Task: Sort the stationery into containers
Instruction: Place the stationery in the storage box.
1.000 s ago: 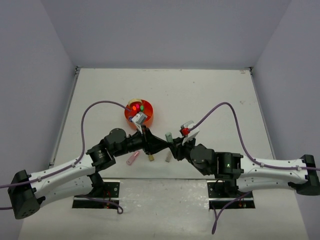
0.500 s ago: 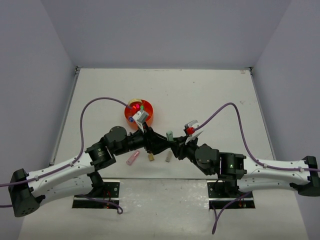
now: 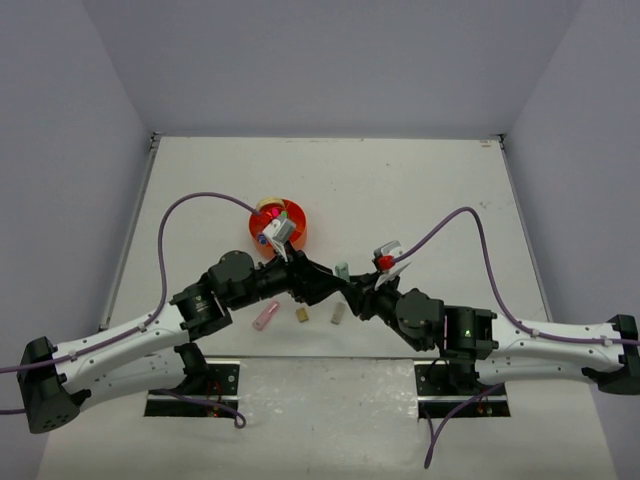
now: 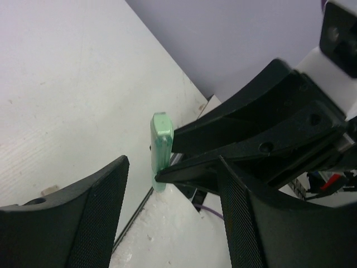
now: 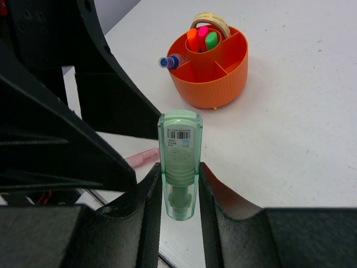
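My right gripper (image 5: 179,192) is shut on a pale green capsule-shaped piece (image 5: 179,162) and holds it upright above the table. It also shows in the left wrist view (image 4: 161,148) and in the top view (image 3: 341,270). My left gripper (image 4: 173,212) is open and empty, its fingers right against the right gripper's, with the capsule just ahead of its jaws. The orange organiser (image 5: 215,72) holds orange, pink and green highlighters in its central well, a beige tape ring behind them and a blue-ended item in an outer compartment.
On the table near the front edge lie a pink capsule (image 3: 265,317), a small tan block (image 3: 301,314) and a beige capsule (image 3: 337,314). The organiser (image 3: 278,225) stands behind the left gripper (image 3: 322,287). Both arms meet at the table's near middle.
My left gripper has opened wider beside the right gripper, which has stayed almost still with the green capsule. The two grippers still meet.
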{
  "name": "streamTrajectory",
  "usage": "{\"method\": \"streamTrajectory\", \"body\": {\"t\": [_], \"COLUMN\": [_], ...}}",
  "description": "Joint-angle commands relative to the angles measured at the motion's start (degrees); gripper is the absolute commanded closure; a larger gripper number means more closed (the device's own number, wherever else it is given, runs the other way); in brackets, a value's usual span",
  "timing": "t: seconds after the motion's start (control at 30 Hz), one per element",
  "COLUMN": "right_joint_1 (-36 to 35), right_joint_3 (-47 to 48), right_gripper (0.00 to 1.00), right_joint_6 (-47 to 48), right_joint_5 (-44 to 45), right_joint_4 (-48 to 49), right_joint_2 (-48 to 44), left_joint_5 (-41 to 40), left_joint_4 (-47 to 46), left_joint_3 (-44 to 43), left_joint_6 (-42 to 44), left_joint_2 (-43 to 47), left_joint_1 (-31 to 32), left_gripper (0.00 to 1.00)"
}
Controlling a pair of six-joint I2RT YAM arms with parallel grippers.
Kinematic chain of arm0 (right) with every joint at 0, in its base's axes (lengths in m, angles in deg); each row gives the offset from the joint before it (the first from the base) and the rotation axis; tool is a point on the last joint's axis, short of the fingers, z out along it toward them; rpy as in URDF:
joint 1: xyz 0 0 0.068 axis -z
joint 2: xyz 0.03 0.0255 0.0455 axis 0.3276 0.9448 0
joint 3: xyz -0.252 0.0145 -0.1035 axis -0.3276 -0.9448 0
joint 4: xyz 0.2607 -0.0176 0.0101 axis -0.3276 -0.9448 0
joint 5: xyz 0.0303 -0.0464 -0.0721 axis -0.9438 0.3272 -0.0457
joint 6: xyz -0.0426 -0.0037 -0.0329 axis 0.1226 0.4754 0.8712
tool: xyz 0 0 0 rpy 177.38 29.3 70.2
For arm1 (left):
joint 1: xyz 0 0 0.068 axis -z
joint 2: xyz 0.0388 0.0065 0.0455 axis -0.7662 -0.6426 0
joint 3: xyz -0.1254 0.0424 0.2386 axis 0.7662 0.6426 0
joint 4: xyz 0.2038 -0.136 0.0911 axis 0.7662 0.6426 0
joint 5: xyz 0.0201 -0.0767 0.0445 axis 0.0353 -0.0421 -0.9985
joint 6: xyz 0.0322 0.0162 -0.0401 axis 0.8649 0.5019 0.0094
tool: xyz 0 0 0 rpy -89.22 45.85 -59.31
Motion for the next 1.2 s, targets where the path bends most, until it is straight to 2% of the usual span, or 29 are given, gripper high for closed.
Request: {"method": "streamTrajectory", "body": {"t": [0.0, 0.2, 0.6, 0.77, 0.87, 0.93, 1.0, 1.07, 1.1, 1.13, 1.17], "right_joint_1": [-0.76, -0.76, -0.76, -0.76, -0.76, -0.76, -0.76, -0.76, -0.76, -0.76, -0.73], "right_joint_3": [-0.22, -0.25, 0.67, 1.03, 1.26, 1.27, 1.02, 1.01, 1.04, 1.13, 1.26], "right_gripper": [1.00, 1.00, 1.00, 1.00, 1.00, 1.00, 1.00, 0.63, 0.32, 0.02, 0.01], "right_joint_6": [-1.46, -1.10, -0.45, -0.29, -0.29, -0.29, -0.79, -2.17, -4.01, -6.50, -8.56], "right_joint_5": [-0.17, -1.56, -0.26, 0.03, 0.47, 0.82, 1.55, 2.63, 3.66, 5.90, 7.65], "right_joint_4": [-0.66, 0.78, 0.59, 0.68, 0.68, 0.63, 0.26, -1.08, -2.80, -5.21, -7.53], "right_joint_2": [0.56, 0.02, -1.45, -0.91, -0.84, -1.00, -1.36, -1.64, -1.71, -1.85, -2.01], "left_joint_5": [-4.73, -5.04, 0.66, 3.08, 3.82, 3.94, 2.57, -1.42, -4.50, -13.46, -21.40], "left_joint_4": [-2.45, -2.83, -5.69, -6.78, -6.64, -6.58, -5.29, -0.24, 4.45, 10.84, 15.83], "left_joint_3": [-4.07, -4.70, -3.69, -4.11, -4.56, -4.57, -5.16, -7.68, -10.26, -13.50, -16.21], "left_joint_6": [1.72, 1.81, 0.49, 0.59, 0.81, 0.93, 1.93, 3.99, 5.02, 7.85, 10.17], "left_joint_2": [2.24, 1.36, -3.73, -5.16, -6.12, -6.43, -6.74, -7.19, -7.59, -9.02, -10.83], "left_joint_1": [-0.32, -0.32, -0.32, -0.32, -0.32, -0.32, -0.32, -0.23, -0.26, -0.31, -0.47], "left_gripper": [0.35, 0.48, 0.59, 0.85, 0.90, 0.98, 1.00, 1.00, 1.00, 1.00, 1.00]}}
